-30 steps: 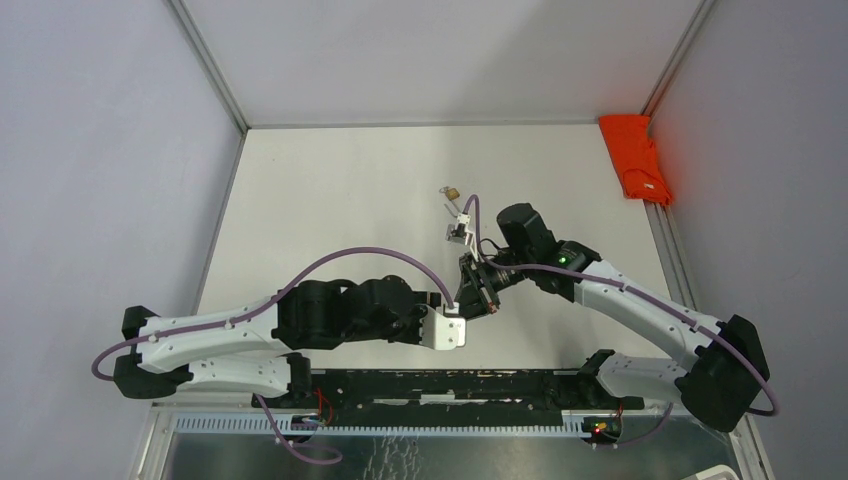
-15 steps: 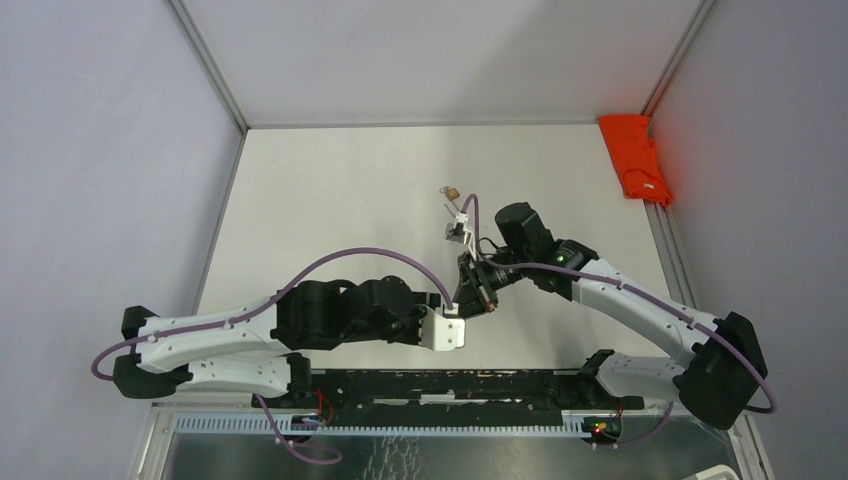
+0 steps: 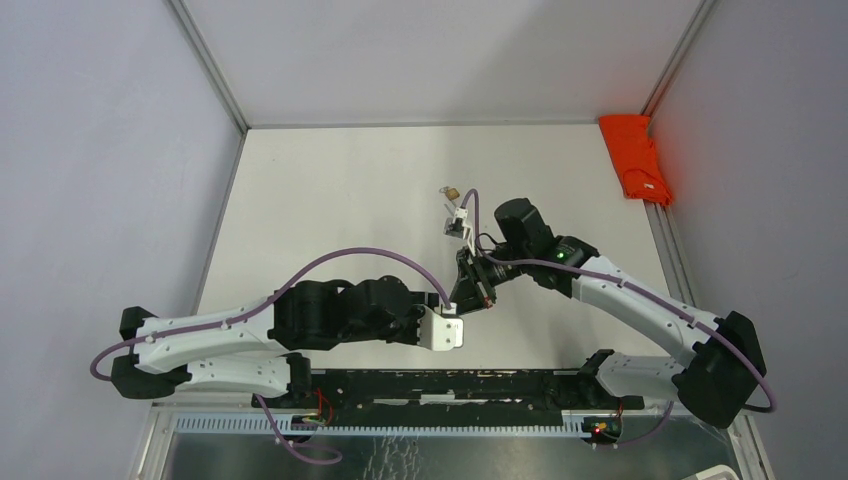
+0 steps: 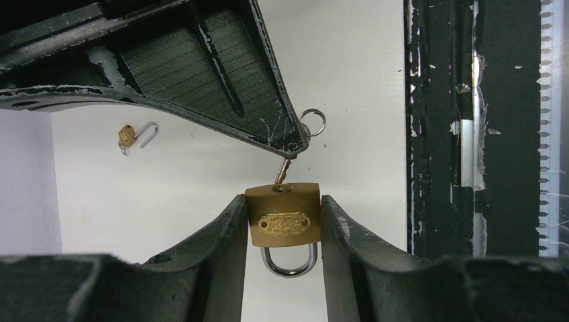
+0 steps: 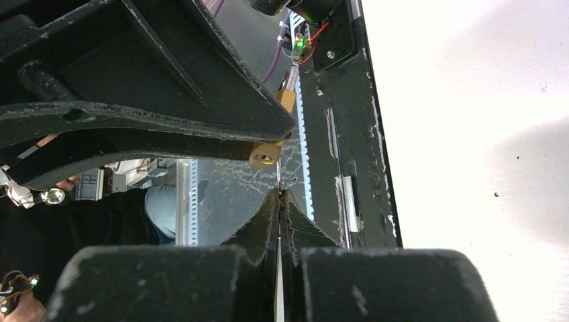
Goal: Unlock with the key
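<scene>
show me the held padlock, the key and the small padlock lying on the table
padlock (image 4: 283, 225): left wrist view, on its brass body
key (image 4: 284, 171): left wrist view, on the shaft just above the padlock
small padlock (image 4: 127, 135): left wrist view, on its brass body

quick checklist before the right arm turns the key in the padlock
1. padlock clamped in left pincer: ok
2. right pincer shut on key: ok
3. key tip at the keyhole: ok
4. key pushed fully in: cannot tell
5. shackle closed, both legs in the body, lock not yet open: ok
6. second small padlock lies apart from both pincers: ok
</scene>
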Controlling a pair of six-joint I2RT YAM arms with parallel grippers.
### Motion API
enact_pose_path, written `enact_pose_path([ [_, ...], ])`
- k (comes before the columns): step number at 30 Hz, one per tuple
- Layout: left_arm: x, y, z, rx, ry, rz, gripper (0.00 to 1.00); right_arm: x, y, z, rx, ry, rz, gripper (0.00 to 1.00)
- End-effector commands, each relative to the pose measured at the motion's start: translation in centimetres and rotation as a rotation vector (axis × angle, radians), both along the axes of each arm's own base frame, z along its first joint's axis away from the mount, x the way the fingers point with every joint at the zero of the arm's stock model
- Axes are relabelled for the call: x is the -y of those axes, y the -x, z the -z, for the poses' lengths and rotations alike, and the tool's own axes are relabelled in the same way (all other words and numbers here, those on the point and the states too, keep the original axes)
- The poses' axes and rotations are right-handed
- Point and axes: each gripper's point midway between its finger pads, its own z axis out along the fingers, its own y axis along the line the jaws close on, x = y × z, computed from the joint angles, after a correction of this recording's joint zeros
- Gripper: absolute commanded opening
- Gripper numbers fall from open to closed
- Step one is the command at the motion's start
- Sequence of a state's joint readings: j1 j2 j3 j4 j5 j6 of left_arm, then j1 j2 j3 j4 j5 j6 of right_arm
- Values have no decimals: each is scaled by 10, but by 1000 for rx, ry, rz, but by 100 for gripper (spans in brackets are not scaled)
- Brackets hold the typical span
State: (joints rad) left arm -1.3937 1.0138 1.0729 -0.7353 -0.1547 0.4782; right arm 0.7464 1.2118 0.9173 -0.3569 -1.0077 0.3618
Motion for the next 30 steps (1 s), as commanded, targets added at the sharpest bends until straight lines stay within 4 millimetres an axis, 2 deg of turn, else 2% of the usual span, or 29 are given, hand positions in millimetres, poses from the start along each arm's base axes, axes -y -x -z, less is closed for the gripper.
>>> enact_pose_path([
  [1, 5, 0, -10, 22, 37, 15, 2, -6, -4, -25, 77, -65, -13, 0],
  [9, 4, -1, -8, 23, 33, 10, 2, 0, -10, -27, 125, -24, 34, 0],
  [30, 9, -2, -9, 26, 25, 9, 2, 2, 5, -26, 91, -59, -20, 0],
])
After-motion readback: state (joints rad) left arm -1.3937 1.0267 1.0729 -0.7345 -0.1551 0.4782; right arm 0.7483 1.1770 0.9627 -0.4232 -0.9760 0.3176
